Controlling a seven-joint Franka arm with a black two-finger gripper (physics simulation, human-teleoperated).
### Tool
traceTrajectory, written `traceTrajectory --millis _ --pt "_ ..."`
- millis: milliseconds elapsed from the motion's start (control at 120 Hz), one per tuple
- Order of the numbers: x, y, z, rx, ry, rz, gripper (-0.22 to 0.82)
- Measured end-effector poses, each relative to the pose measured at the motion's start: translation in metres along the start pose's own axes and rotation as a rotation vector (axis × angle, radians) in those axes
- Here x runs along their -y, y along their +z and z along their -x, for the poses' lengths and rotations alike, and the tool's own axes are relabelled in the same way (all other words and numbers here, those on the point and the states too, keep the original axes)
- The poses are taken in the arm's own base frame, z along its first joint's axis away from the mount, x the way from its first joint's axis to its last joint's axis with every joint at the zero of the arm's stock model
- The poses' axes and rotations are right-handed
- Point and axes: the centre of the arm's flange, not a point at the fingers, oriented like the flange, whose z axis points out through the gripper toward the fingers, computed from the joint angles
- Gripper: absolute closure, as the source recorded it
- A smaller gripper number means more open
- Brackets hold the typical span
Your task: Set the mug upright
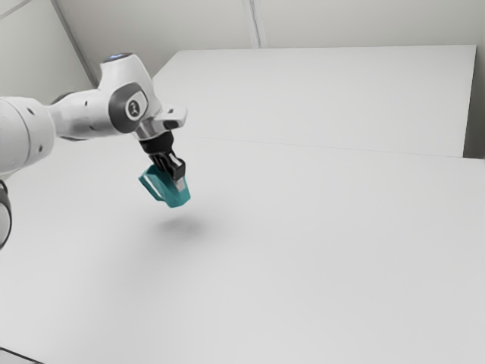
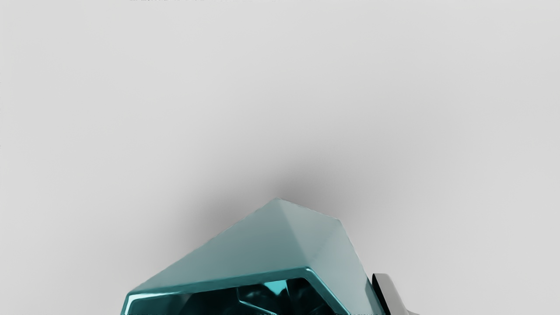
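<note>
In the exterior view my gripper (image 1: 179, 180) points down at a slant, shut on the teal, faceted mug (image 1: 176, 196). The mug hangs tilted above the table, with a soft shadow below it. In the wrist view the mug (image 2: 245, 249) shows its pale outer facets and part of its dark, shiny mouth, which faces the hand's camera. One grey fingertip of my gripper (image 2: 388, 292) lies against the mug's outer side; the other fingertip is hidden.
A broad white table (image 1: 318, 250) stretches under the arm toward the exterior view's right. Behind it stands a pale raised panel or surface (image 1: 326, 95), with light walls beyond.
</note>
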Motion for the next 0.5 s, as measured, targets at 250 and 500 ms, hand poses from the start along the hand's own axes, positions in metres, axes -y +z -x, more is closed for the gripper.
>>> traceTrajectory --millis 250,500 --pt "-0.009 0.017 -0.015 -0.032 -0.069 -0.041 0.78" --pt "-0.011 0.036 -0.022 0.000 -0.099 -0.083 0.78"
